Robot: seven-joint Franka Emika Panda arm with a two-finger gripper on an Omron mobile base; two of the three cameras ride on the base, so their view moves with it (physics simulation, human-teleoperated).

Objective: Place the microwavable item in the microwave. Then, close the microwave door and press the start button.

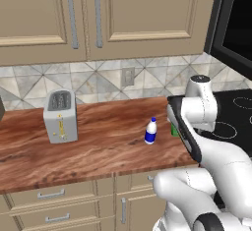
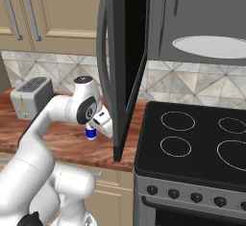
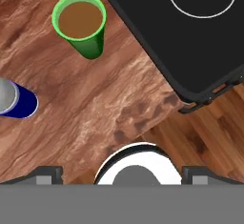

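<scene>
The cup [image 3: 80, 25] stands upright on the table [image 3: 95, 104], its mouth facing straight up at the hand's camera, brown contents showing. It is near the stove [image 3: 190, 42] edge, with the bottle [image 3: 14, 99] well apart on the side away from the stove. In the left base view only a sliver of the cup [image 1: 174, 129] shows past the arm, just beside the stove.

The hand [image 3: 121, 170] hangs above the table, looking down, fingers spread wide — nothing between them. The cup lies ahead of the hand, toward the top of its view and a little off centre toward the bottle side. Its long axis is vertical, roughly in line with the hand's approach.

The microwave door [image 2: 120, 66] stands open above the stove's near edge, the turntable [image 2: 211, 46] visible inside the microwave [image 2: 166, 25].

Judgement: the grasp is not yet begun — the hand needs to shift forward over the cup, then descend.
</scene>
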